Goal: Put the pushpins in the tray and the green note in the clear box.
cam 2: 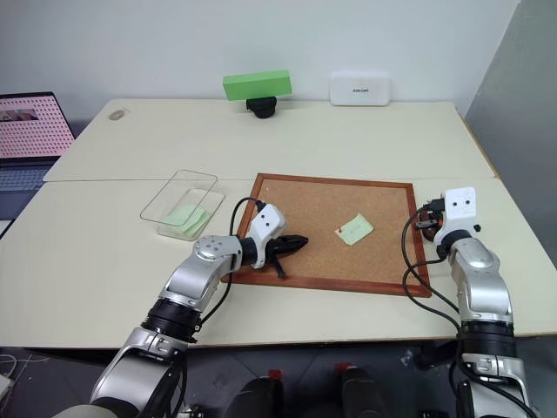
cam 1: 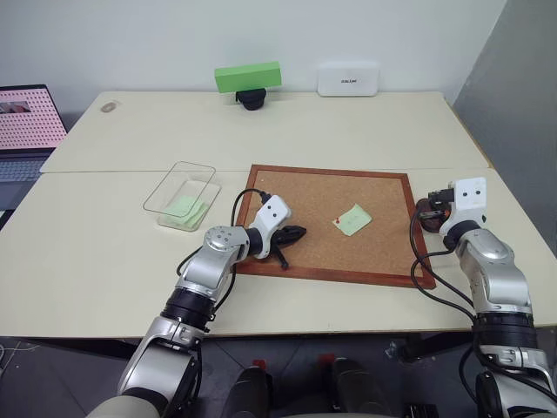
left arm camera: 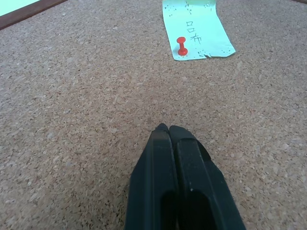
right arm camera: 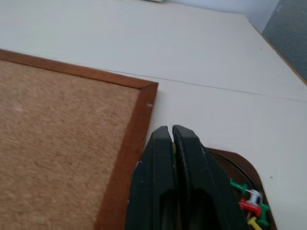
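Observation:
A pale green note [cam 1: 354, 219] lies on the corkboard [cam 1: 331, 187], with a red pushpin [cam 1: 338, 223] stuck in its near-left corner. My left gripper [cam 1: 296, 233] rests shut on the cork to the left of the note, pointing at it; in the left wrist view the gripper [left arm camera: 169, 128] faces the note [left arm camera: 196, 28] and the pin [left arm camera: 182, 46]. My right gripper [cam 1: 432, 209] is shut and sits over the dark brown tray [right arm camera: 240, 163] just right of the board. Several coloured pushpins [right arm camera: 249, 203] lie in the tray. I see a bit of yellow between these fingers. The clear box [cam 1: 180, 196] stands left of the board with green paper [cam 1: 185, 207] in it.
A bright green block [cam 1: 248, 77] on a black stand and a white device [cam 1: 348, 78] sit at the table's far edge. A laptop [cam 1: 26, 122] stands at the far left. The table's right edge runs close to the tray.

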